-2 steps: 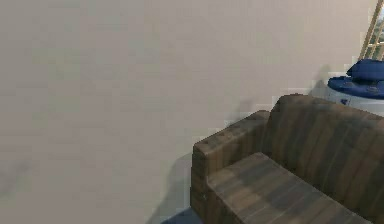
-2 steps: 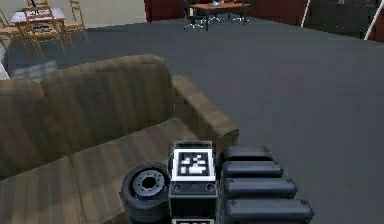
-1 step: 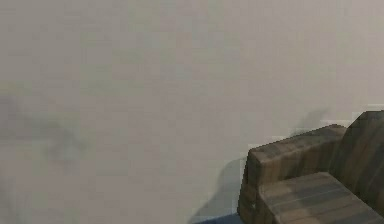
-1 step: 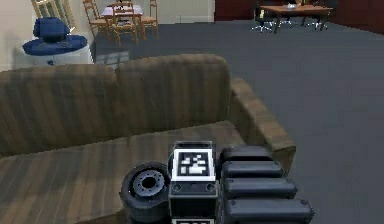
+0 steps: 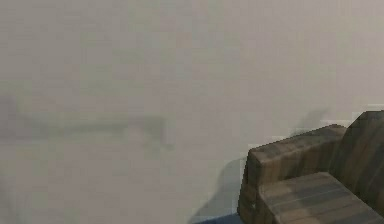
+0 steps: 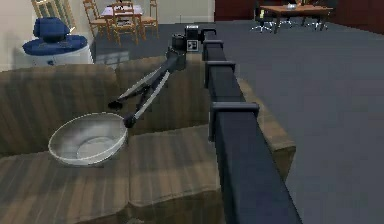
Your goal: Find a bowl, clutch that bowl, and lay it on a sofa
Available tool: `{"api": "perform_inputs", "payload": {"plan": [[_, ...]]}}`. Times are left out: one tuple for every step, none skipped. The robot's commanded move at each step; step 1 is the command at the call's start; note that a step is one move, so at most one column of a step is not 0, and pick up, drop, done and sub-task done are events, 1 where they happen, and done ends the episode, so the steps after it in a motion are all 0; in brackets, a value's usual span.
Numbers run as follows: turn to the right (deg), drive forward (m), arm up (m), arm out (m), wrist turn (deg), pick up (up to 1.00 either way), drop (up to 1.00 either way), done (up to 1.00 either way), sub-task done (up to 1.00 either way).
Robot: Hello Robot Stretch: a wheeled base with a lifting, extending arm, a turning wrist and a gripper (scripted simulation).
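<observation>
A shiny metal bowl (image 6: 88, 140) shows tilted in front of the brown striped sofa (image 6: 170, 165), where backrest meets seat cushion. The dark arm (image 6: 235, 120) rises across the sofa's right part, and the gripper (image 6: 120, 113) reaches down-left from it. Its thin fingers (image 6: 150, 88) end right at the bowl's rim. I cannot tell whether the gripper holds the bowl or the bowl rests on the cushion. The sofa's armrest end (image 5: 300, 170) appears at the forward view's lower right.
A plain pale wall (image 5: 150, 90) stands close ahead. Behind the sofa sits a blue and white object (image 6: 55, 40); farther back are a wooden dining table with chairs (image 6: 125, 15) and a desk (image 6: 290, 12). Grey-blue floor (image 6: 320, 90) lies beside the sofa.
</observation>
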Motion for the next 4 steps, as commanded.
{"api": "perform_inputs", "payload": {"plan": [[0.0,0.0,0.0,0.0,39.0,0.0,0.0,0.0,0.0],[0.0,0.0,-0.3,0.0,0.0,0.0,0.0,0.0,0.0],[0.0,0.0,-0.32,0.0,0.0,0.0,0.0,0.0,0.0],[0.0,0.0,0.0,0.0,0.0,0.0,1.0,0.0,0.0]]}}
